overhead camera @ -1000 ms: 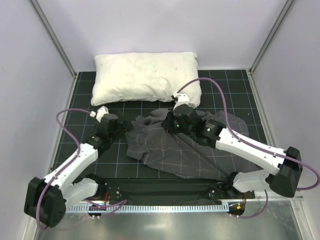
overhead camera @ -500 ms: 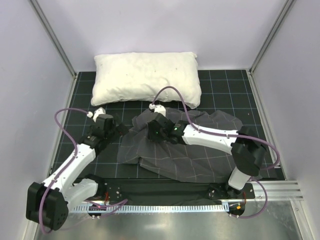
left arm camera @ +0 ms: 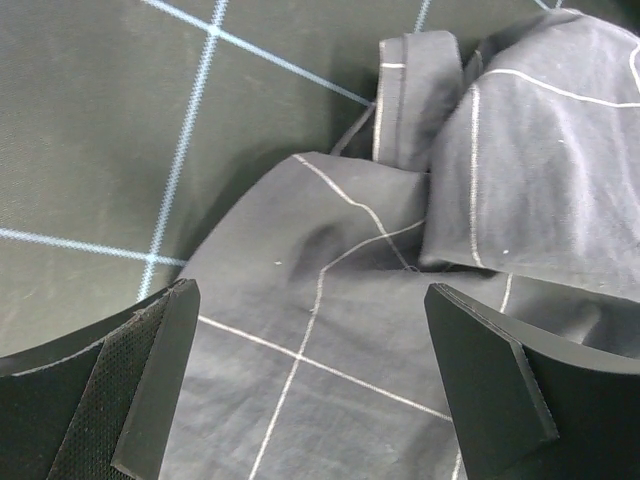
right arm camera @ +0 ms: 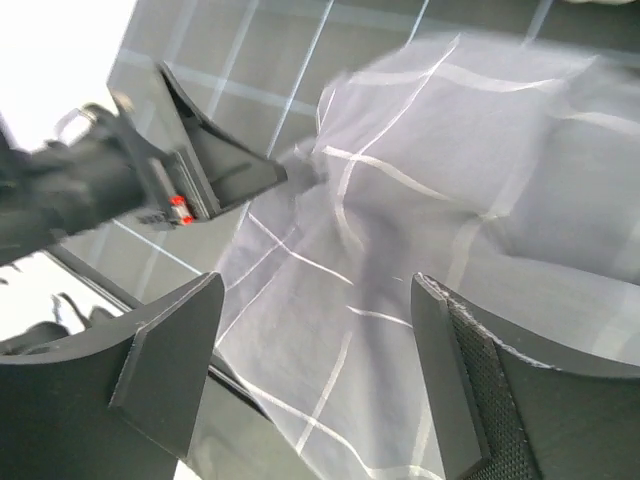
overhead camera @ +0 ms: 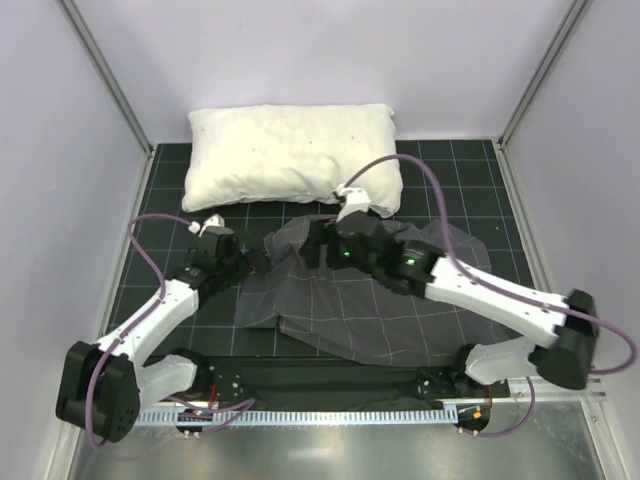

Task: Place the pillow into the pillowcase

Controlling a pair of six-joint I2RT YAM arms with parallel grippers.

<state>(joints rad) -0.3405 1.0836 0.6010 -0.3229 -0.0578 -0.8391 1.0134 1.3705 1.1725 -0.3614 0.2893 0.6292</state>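
Observation:
The dark grey pillowcase [overhead camera: 385, 310] with thin light grid lines lies crumpled on the mat, mid-table. The pillow is at the back of the mat. My left gripper [overhead camera: 256, 262] stands open at the pillowcase's left edge; in the left wrist view the gripper [left arm camera: 308, 292] has flat cloth [left arm camera: 330, 330] below the gap and nothing between the fingers. My right gripper [overhead camera: 318, 242] hovers open over the pillowcase's upper left part. In the right wrist view that gripper [right arm camera: 318, 284] looks down on the pillowcase [right arm camera: 420, 240], with the left gripper [right arm camera: 225, 170] at the cloth's edge.
A large plain white lumpy pillow [overhead camera: 290, 155] lies along the back of the black grid mat [overhead camera: 165, 205]. Pale walls enclose the left, back and right sides. A metal rail [overhead camera: 330, 415] runs along the near edge by the arm bases.
The right gripper pulled the pillowcase leftward, then opened, let go of it and drew back toward the white pillow. The left gripper stayed open and shifted slightly toward the cloth's left edge.

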